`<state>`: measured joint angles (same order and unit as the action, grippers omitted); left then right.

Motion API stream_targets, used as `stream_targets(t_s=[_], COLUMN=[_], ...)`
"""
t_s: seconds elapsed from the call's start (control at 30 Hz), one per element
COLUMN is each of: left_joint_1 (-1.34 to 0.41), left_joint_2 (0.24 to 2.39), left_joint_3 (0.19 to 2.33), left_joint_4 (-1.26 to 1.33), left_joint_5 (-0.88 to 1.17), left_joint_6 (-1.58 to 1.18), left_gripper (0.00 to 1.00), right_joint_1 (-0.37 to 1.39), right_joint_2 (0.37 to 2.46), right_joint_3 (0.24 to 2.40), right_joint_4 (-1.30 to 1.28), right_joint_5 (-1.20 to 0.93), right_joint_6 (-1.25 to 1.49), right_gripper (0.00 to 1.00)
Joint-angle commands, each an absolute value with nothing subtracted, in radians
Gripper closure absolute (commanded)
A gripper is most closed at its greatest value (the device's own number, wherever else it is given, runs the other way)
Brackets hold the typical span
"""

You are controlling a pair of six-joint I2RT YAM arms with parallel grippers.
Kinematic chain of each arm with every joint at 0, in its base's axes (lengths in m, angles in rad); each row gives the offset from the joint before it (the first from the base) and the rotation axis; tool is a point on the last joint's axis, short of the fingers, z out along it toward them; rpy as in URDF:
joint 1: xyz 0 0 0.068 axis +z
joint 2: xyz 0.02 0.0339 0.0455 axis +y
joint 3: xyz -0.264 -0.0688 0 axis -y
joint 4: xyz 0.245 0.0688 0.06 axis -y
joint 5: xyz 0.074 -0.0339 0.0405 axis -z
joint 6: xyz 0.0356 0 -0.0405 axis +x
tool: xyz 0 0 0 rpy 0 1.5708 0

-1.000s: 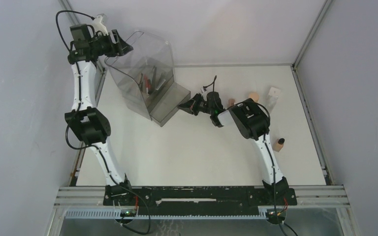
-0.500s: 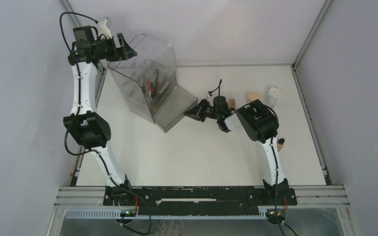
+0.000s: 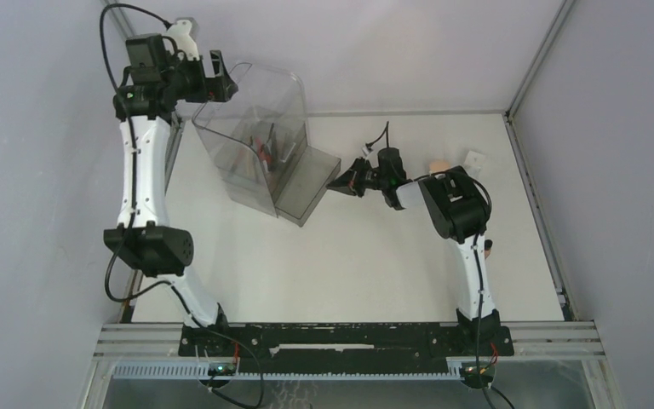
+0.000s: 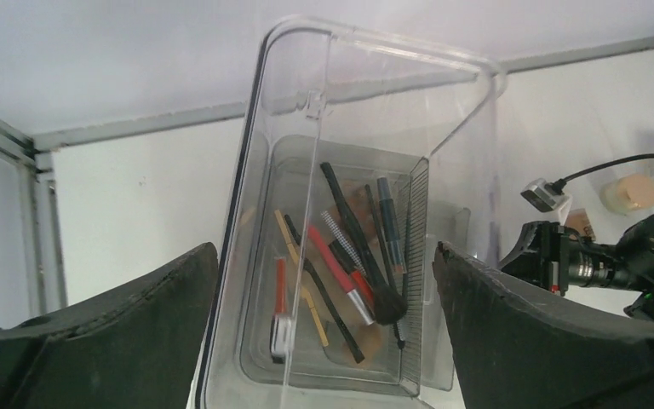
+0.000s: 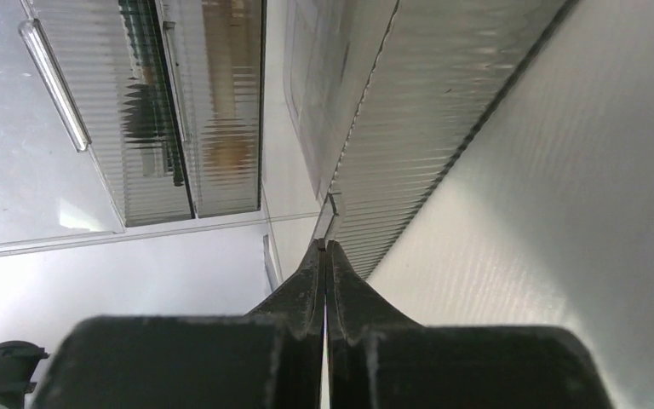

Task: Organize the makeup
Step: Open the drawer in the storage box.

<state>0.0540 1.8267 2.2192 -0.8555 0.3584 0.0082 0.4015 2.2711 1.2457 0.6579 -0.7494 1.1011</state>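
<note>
No legible text, label, brand, number or sign in any view. Nothing readable on the makeup (image 4: 334, 266) inside the clear organizer box (image 4: 456, 128) at far left: any print there too small to make out.

The organizer box (image 3: 255, 119) is clear, glossy, smooth plastic with ribbed smoky lower fronts, the table (image 3: 349, 264) matt white, the left gripper (image 4: 324, 249) grainy matt black.
</note>
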Motion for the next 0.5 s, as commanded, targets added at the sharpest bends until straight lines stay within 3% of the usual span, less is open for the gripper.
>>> stream_targets(t_s=[0.0, 0.07, 0.1, 0.13, 0.23, 0.47], left_joint_1=[0.05, 0.049, 0.05, 0.049, 0.036, -0.204], left_joint_2=[1.687, 1.661, 1.65, 1.637, 1.585, 1.445], left_joint_3=[2.194, 2.183, 2.177, 2.171, 2.143, 1.985], left_joint_4=[-0.824, -0.831, -0.835, -0.838, -0.839, -0.86], left_joint_5=[0.33, 0.323, 0.32, 0.317, 0.292, 0.037], left_joint_6=[0.009, 0.008, 0.006, 0.005, 0.0, -0.008], left_gripper=[0.0, 0.0, 0.0, 0.0, 0.0, 0.0], right_joint_1=[0.389, 0.382, 0.379, 0.378, 0.376, 0.38], right_joint_2=[2.251, 2.23, 2.217, 2.198, 2.116, 1.817], right_joint_3=[1.283, 1.274, 1.268, 1.262, 1.248, 1.213], right_joint_4=[0.593, 0.578, 0.576, 0.557, 0.442, 0.02], right_joint_5=[-0.794, -0.793, -0.794, -0.791, -0.759, -0.534], right_joint_6=[1.031, 1.023, 1.018, 1.008, 0.927, 0.617], right_gripper=[1.0, 1.0, 0.91, 0.76, 0.59, 0.37])
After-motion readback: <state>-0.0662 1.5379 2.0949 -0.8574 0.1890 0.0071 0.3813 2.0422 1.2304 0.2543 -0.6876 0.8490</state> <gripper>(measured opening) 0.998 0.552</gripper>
